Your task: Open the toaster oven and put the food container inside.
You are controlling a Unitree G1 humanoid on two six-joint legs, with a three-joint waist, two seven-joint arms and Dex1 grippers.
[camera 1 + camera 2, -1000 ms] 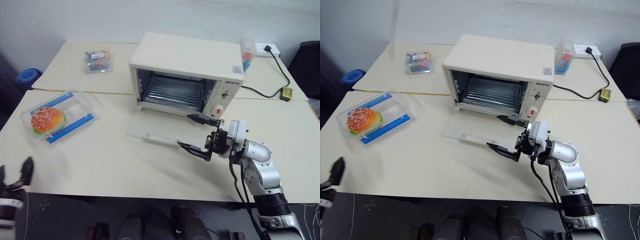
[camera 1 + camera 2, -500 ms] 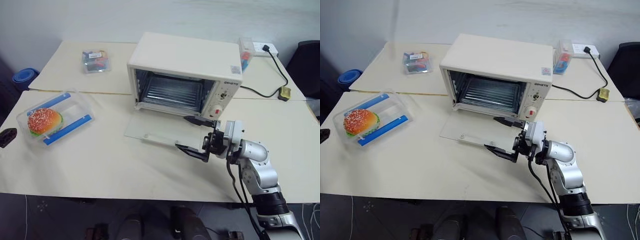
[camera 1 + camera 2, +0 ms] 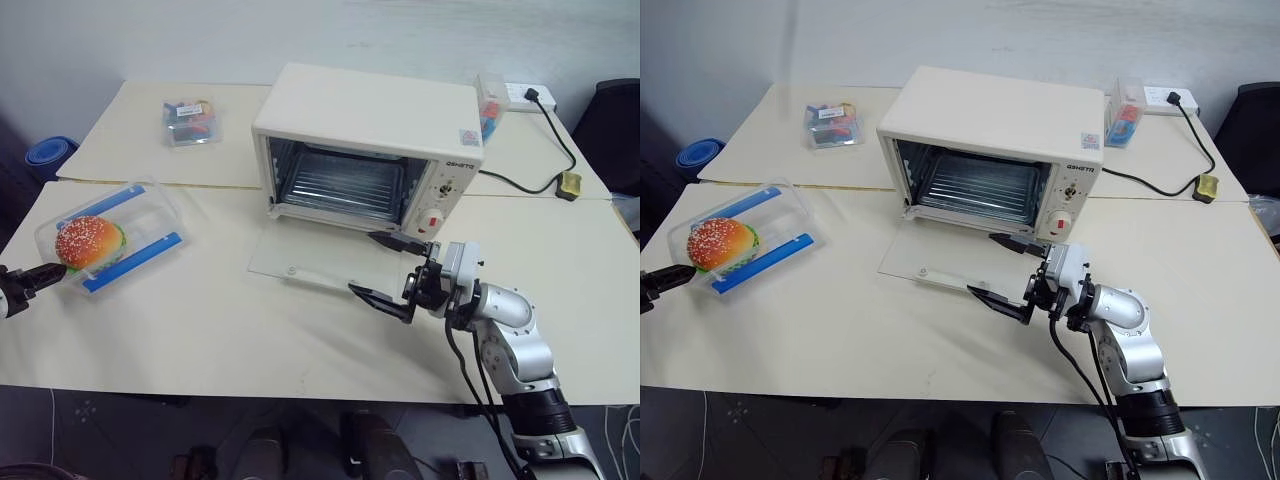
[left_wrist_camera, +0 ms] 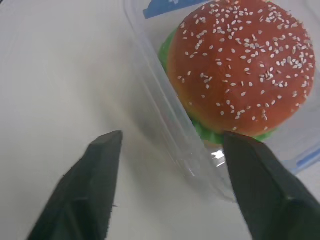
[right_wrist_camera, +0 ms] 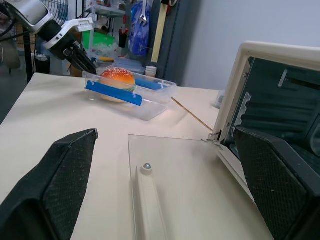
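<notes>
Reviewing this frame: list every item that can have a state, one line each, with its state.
toaster oven: glass door dropped fully open and lying flat on the table, cavity empty, rack visible.
food container: open, resting on the table, burger inside.
left gripper: open, fingers straddling the container's near corner.
right gripper: open, empty, over the lowered door's edge.
small clear box: closed, on the far table.
power cord: plugged into the strip.

The left gripper is cut off by the head view's edge, so its arm goes unseen. In the left wrist view the food container runs past the frame. The small clear box's contents are too small to identify
</notes>
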